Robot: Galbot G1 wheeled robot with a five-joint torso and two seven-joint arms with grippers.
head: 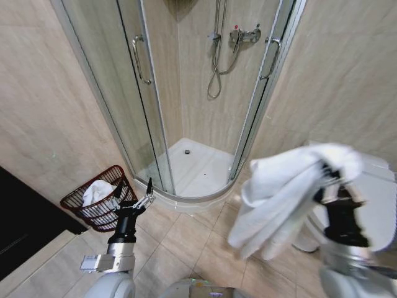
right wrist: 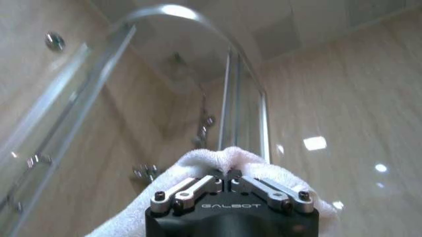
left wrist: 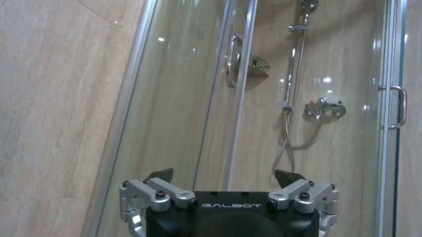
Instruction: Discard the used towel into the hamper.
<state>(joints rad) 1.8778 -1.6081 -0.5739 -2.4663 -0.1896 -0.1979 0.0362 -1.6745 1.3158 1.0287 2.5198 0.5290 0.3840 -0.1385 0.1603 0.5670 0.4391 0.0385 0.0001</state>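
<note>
The right gripper (head: 327, 176) holds the white towel (head: 285, 198) aloft, well right of the hamper (head: 99, 202); swinging across, its hanging folds could miss. The left gripper (left wrist: 224, 177) is wide, empty. Right jaws pinch towel (right wrist: 224, 163).

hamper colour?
Dark reddish-brown openwork weave hamper, something white already inside; head view shows it best.

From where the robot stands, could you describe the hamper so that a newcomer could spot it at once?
Start at the glass shower enclosure in the corner. On the tiled floor to its left, against the wall, sits the hamper, just beyond the open left gripper. It is the dark reddish-brown openwork basket, with something white inside.
</note>
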